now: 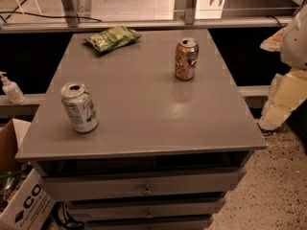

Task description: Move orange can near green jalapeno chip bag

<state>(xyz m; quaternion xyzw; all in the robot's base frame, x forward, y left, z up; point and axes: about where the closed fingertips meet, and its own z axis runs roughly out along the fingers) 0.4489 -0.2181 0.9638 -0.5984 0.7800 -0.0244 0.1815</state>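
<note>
Reaching in from the right edge, the arm (289, 87) could topple the orange can (186, 59) or overshoot the bag (112, 37), upper left; gripper partly in frame, open.

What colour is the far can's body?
The orange can is copper-orange patterned with a silver top; camera view; gripper partly in view.

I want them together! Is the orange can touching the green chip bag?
Apart. The camera view shows a wide stretch of tabletop between the orange can and the green chip bag. The robot's hand is partly in view.
</note>
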